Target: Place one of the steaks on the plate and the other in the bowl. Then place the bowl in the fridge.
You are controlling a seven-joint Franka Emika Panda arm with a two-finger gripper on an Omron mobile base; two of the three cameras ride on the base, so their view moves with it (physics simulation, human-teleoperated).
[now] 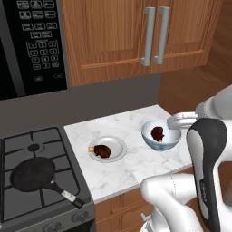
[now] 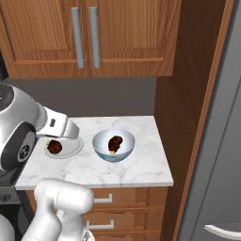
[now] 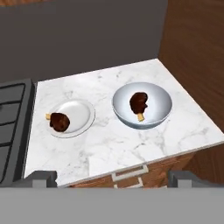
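Observation:
On the marble counter [image 3: 109, 144] the white plate [image 3: 81, 114] carries one chicken drumstick [image 3: 59, 121] on its left part. To its right stands the pale bowl [image 3: 151, 114] with the other drumstick [image 3: 139, 103] lying inside. Both also show from the left base: plate [image 1: 115, 146], bowl [image 1: 168, 141]. My gripper [image 3: 113, 179] hangs above the counter's front edge, back from both dishes. It is open, its fingertips [image 3: 41, 177] far apart with nothing between them. The grey fridge [image 2: 223, 141] stands to the right behind a wooden side panel, its door closed.
A stove with a black frying pan [image 1: 34, 174] sits left of the counter, under a microwave [image 1: 31, 45]. Wooden wall cabinets [image 1: 136, 31] hang above. A tall wooden panel [image 2: 188, 94] bounds the counter on the right. Drawers [image 2: 132, 200] lie below.

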